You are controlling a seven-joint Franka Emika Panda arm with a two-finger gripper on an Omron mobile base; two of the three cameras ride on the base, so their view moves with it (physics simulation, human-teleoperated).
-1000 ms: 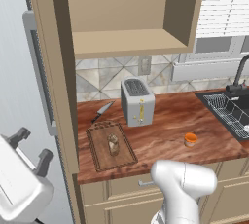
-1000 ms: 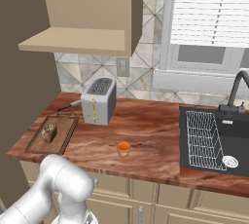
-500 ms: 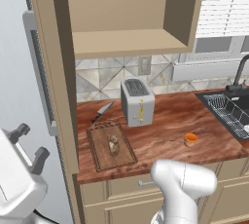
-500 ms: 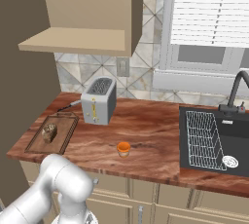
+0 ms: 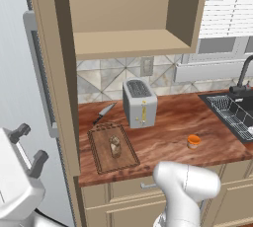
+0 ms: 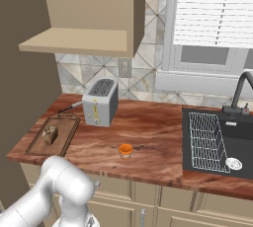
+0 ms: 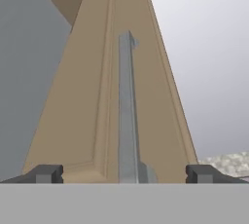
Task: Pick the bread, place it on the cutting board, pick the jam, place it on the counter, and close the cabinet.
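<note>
Kitchen wall w/ grey-white tile behind, window blinds to the right, dark sink (image 6: 217, 142) w/ a wire rack at the far end. Cabinet (image 5: 128, 18) is the biggest item: tan, standing open, shelf bare, its door (image 5: 47, 68) swung out edge-on at the left of the left base view w/ the silver bar handle (image 5: 33, 68) on the outer face. Counter (image 6: 158, 137), reddish wood grain, runs below it.

On the counter: cutting board (image 5: 112, 148) at the left end, toaster (image 5: 140, 103) behind it, knife (image 5: 104, 113) next to that. Bread (image 5: 115, 146) already sits on the board; jam (image 5: 193, 141) stands alone on bare counter, well apart from the board. So both placings look done, and the step in hand is prob. closing the cabinet.

Arm: base link rises low in front of the drawers, then reaches out left beyond the counter end. Gripper (image 5: 28, 146) points up beside the door's outer face. Hand view looks straight along the handle (image 7: 127, 111), which runs up midway between the two fingertips (image 7: 46, 173).

Jaws spread wide, nothing held, no contact w/ the handle visible.

Next move, imo: press against the door face or handle and swing it right, following the hinge arc till it shuts flush.
</note>
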